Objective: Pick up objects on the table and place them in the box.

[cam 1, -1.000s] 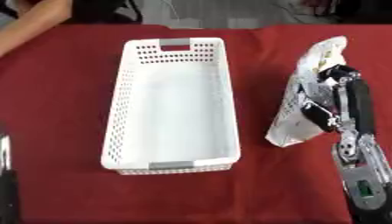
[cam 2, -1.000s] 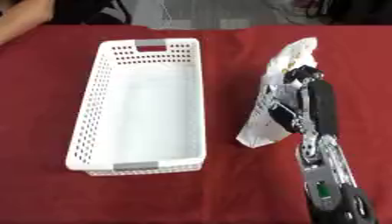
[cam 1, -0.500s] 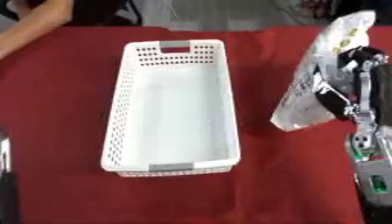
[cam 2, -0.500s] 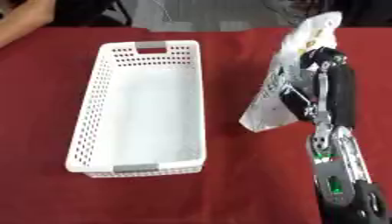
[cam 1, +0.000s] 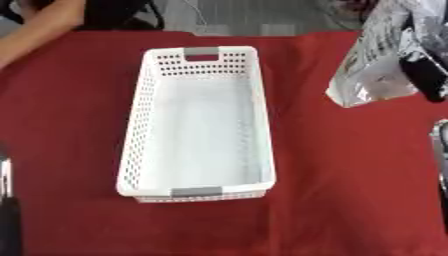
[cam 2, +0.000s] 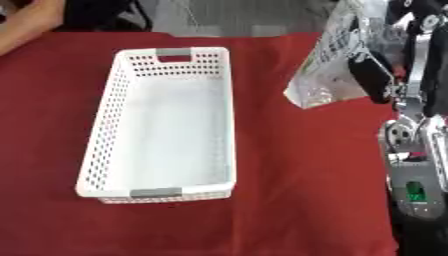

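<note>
A white perforated basket (cam 1: pixel 143 116) with grey handles lies lengthwise on the red cloth, with nothing inside it. To its right, a white and silver bag (cam 2: pixel 325 67) hangs in the air above the cloth's far right part, tilted. My right hand (cam 2: pixel 371 76) is shut on the bag, dark fingers wrapped over its right side. The bag's lower corner is off the table. A dark strip at the lower left edge is my left hand (cam 1: pixel 7 210); its fingers do not show.
The red cloth (cam 1: pixel 332 190) covers the table to a far edge, with grey floor beyond. My right forearm (cam 2: pixel 418 165) stands along the right side, silver and black, between the basket and the table's right edge.
My right hand has lifted the bag off the cloth and carried it up. The basket has not moved.
</note>
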Robot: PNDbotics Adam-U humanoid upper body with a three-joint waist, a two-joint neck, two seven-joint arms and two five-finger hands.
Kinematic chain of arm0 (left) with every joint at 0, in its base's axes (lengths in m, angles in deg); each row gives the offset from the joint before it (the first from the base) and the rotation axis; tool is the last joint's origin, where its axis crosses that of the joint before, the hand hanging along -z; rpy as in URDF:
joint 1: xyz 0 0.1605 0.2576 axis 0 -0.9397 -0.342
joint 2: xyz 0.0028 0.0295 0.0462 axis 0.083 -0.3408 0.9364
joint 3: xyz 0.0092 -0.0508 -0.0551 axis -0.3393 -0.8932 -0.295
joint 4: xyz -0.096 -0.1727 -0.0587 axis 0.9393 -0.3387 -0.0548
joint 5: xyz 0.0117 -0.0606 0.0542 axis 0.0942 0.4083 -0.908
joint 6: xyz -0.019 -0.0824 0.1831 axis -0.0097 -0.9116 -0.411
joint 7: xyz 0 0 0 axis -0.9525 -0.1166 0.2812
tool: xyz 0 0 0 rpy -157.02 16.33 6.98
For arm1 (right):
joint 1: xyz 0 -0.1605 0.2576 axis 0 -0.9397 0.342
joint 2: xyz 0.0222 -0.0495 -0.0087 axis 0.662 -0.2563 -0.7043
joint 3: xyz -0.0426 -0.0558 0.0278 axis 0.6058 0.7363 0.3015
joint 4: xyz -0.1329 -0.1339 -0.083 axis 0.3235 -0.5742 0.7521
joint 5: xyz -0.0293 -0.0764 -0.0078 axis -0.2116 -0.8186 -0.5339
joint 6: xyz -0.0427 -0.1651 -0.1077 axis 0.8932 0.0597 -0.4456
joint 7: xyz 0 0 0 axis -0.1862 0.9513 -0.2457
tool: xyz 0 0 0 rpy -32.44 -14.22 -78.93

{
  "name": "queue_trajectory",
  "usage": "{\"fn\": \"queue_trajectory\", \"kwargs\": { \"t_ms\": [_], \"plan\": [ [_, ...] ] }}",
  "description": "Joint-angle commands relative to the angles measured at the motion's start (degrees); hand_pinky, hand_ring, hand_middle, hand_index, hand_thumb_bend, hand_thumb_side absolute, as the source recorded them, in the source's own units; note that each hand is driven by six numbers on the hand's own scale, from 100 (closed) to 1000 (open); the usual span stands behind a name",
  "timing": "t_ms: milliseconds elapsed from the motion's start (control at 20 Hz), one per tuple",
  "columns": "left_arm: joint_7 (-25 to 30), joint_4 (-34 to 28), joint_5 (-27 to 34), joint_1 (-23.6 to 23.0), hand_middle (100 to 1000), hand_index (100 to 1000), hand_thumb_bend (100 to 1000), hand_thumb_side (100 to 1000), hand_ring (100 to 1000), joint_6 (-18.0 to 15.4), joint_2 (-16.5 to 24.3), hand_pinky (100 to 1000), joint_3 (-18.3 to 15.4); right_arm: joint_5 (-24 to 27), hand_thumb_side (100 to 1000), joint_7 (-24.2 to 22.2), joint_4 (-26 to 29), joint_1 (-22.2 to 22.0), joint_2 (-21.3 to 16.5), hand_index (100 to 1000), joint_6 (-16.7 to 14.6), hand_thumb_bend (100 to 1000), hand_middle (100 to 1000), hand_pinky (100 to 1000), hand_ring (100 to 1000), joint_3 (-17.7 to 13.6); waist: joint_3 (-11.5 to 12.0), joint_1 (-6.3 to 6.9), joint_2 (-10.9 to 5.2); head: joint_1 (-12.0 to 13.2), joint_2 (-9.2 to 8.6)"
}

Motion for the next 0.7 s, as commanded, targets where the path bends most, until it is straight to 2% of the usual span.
{"fn": "queue_trajectory", "kwargs": {
  "t_ms": [50, 400, 700],
  "plan": [
    [0.12, -0.84, -0.06, 0.24, 727, 805, 100, 1000, 601, 0.18, 0.90, 605, -0.07, 1.25, 100, -0.44, 2.23, 2.41, -1.48, 226, -0.97, 100, 100, 100, 100, 0.85, 0.12, 0.02, -1.03, -0.17, -0.57],
    [0.40, -0.84, 0.04, 0.10, 727, 804, 100, 1000, 601, 0.30, 0.80, 605, 0.15, 2.89, 100, -2.60, 2.33, 7.53, -0.10, 225, -2.69, 100, 100, 100, 100, 3.40, 0.50, 0.01, -1.13, -0.65, -0.55],
    [0.63, -0.84, 0.19, 0.04, 727, 802, 100, 1000, 601, 0.34, 0.72, 604, 0.31, 2.90, 100, -4.33, -0.39, 12.46, 2.03, 226, -3.71, 100, 100, 100, 100, 5.54, 1.17, -0.08, -1.19, -1.12, -0.71]
  ]
}}
